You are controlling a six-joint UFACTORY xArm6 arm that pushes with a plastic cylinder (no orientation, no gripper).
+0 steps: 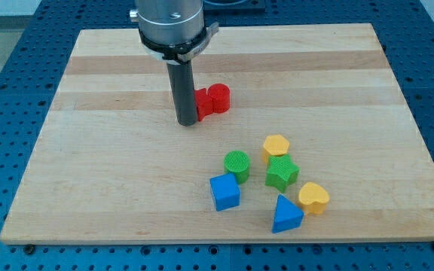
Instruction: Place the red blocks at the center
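camera view:
tip: my tip rests on the wooden board, a bare rod holding nothing
red blocks: red cylinder and another red block, shape unclear, touching, just right of my tip, near centre
bearing: a push would run rightward and down

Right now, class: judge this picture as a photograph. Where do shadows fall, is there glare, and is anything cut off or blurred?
Camera view: light is soft and even; the wooden board shows no harsh glare. Small shadows sit close under the blue cube and green star block. The arm is cropped at the view's top. My tip and the red blocks beside it are sharp.
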